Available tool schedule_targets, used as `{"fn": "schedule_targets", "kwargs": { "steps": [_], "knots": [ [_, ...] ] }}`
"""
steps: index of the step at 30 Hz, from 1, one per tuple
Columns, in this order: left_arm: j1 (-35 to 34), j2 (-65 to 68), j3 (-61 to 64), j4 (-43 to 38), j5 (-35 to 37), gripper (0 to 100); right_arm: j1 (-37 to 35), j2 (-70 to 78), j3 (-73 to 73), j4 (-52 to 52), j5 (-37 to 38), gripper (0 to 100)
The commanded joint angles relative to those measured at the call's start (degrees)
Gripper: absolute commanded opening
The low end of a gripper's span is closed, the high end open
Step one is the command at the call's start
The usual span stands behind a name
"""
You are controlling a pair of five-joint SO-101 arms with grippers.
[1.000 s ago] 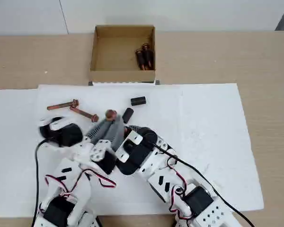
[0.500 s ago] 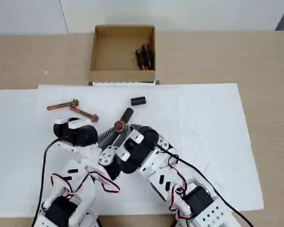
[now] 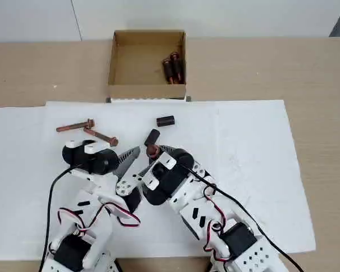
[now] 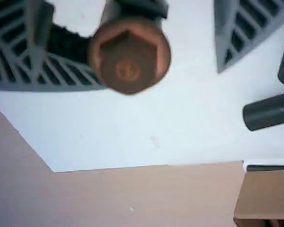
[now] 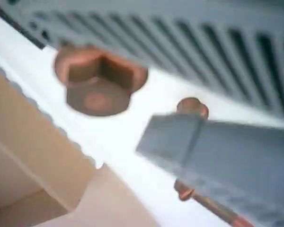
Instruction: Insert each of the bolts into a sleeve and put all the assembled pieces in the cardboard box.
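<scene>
Currently, your left claw [image 3: 135, 160] stands spread beside one bolt [image 3: 152, 150], head up, at the right claw [image 3: 154, 154], whose grip cannot be told. On the white sheet [image 3: 243, 158] lie two loose bolts [image 3: 75, 126] [image 3: 101, 136] to the left and two sleeves [image 3: 165, 120] [image 3: 152, 136]. Two assembled pieces [image 3: 173, 68] lie in the cardboard box [image 3: 147, 91], far on the worktop [image 3: 317, 73].

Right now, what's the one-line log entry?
left claw: open | copper hex-head bolt: upright at right claw tip | black cylindrical sleeves: two lying loose

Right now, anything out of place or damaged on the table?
Nothing damaged or spilled. Two bolts and two sleeves lie loose on the paper, two assembled pieces sit in the cardboard box. Only oddity: a third bolt standing head-up between the arms.
</scene>
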Motion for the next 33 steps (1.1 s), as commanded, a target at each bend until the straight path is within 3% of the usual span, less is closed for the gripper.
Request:
{"fn": "schedule_targets", "kwargs": {
  "steps": [1,7,9,12,15,20,26,33],
  "knots": [
    [-0.2,-0.4,-2.9,0.3,-0.5,23,0.6,-0.5,-2.6,-1.9,0.0,0.3],
    [-0.7,-0.4,-8.1,1.0,-0.6,21,3.9,-0.5,-2.5,-1.4,-0.8,0.3],
    [-2.4,-0.4,-10.9,1.9,-1.1,15,5.5,-0.5,-2.5,-1.3,-3.8,0.3],
    [-5.9,-0.4,-13.3,2.0,-7.6,0,8.2,-0.1,-3.0,0.1,-8.2,0.3],
    [-11.0,-0.5,-13.2,3.0,-15.5,1,11.0,0.1,-3.3,3.9,-12.2,0.3],
    [-19.5,-0.5,-7.0,6.2,-22.4,1,15.3,0.1,-4.8,14.8,-18.5,0.3],
    [-22.2,-0.5,3.5,9.1,-22.9,1,15.7,2.3,-12.2,20.0,-25.9,0.3],
    [-22.2,-0.5,9.1,9.6,-23.0,1,15.9,26.7,-32.5,24.7,-31.6,0.3]
  ]
}}
